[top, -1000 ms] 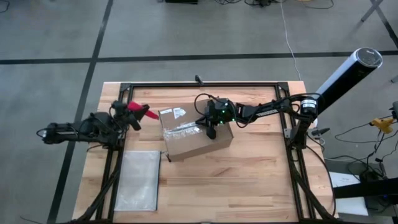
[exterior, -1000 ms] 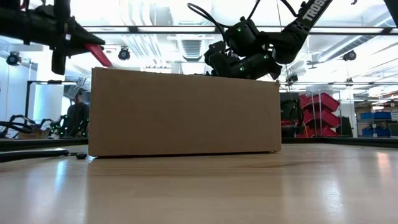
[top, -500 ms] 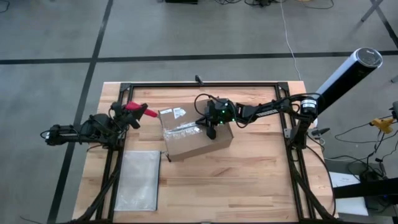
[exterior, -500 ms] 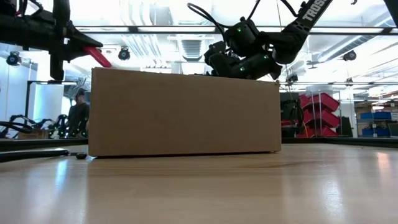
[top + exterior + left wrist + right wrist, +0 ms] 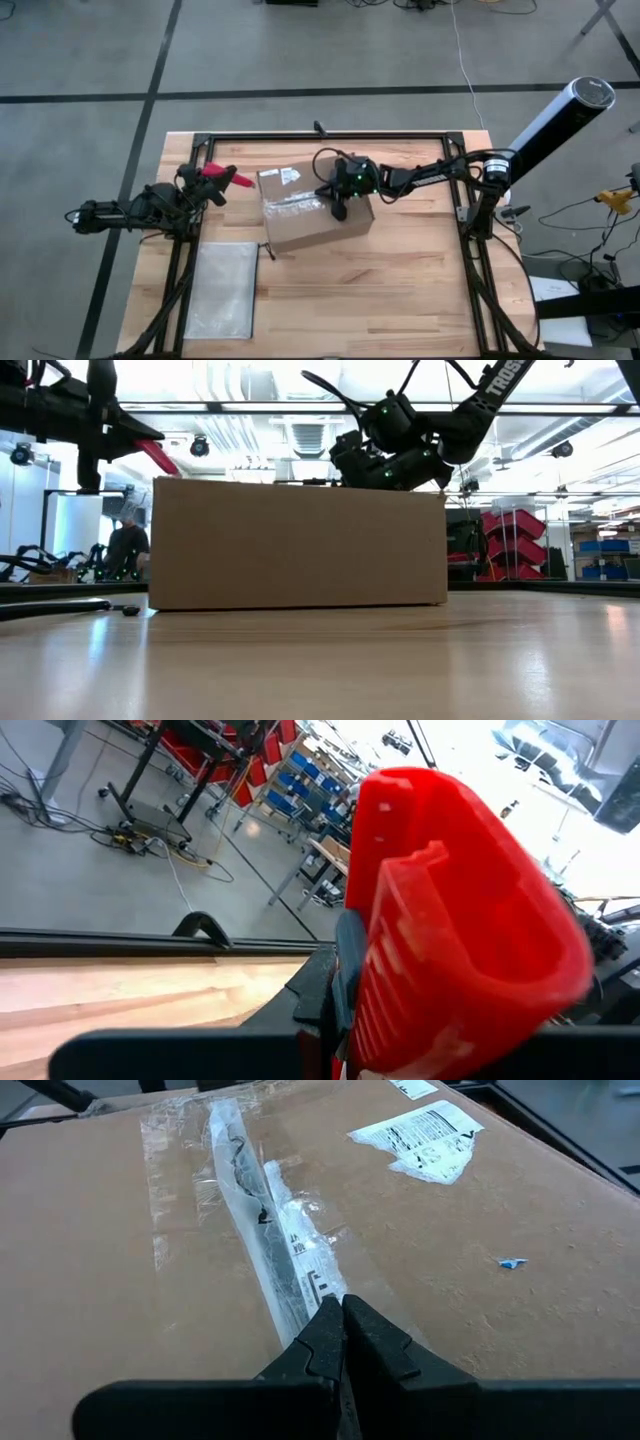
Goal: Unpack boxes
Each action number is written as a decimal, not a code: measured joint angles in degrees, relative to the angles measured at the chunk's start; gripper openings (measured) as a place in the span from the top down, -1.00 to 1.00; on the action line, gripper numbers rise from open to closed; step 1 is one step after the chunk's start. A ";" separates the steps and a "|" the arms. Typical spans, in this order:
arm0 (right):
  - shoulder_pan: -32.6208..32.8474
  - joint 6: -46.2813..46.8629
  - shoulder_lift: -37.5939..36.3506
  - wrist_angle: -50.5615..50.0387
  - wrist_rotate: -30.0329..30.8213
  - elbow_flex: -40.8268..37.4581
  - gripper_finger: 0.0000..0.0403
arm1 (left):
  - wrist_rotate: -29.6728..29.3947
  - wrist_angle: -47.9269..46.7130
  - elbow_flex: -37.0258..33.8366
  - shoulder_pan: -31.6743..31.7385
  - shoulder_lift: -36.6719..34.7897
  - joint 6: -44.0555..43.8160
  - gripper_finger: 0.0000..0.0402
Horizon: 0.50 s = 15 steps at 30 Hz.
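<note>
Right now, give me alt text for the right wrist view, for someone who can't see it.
The right end effector, fingers shut together, rests on the taped centre seam of a brown cardboard box that fills the view. Wrinkled clear tape runs along the seam, and a torn white label sits toward one corner.

Box (image 5: 310, 210) sits on the table (image 5: 400, 290), roughly central, slightly toward the far side. Label (image 5: 286, 178) lies on the box top at its far left corner; tape seam (image 5: 262, 1240) runs across the top. Right gripper (image 5: 339, 212) rests over the right part of the box top, at the seam. Left gripper (image 5: 213, 184) is left of the box, apart from it, with the knife (image 5: 224, 176) in it. Pouch (image 5: 222, 290) lies flat at the near left, close beside the box's near left corner.
</note>
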 joint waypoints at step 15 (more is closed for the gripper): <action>-1.67 0.05 0.05 -0.96 0.49 2.21 1.00 | -2.41 0.28 -1.89 0.00 0.62 -2.25 0.83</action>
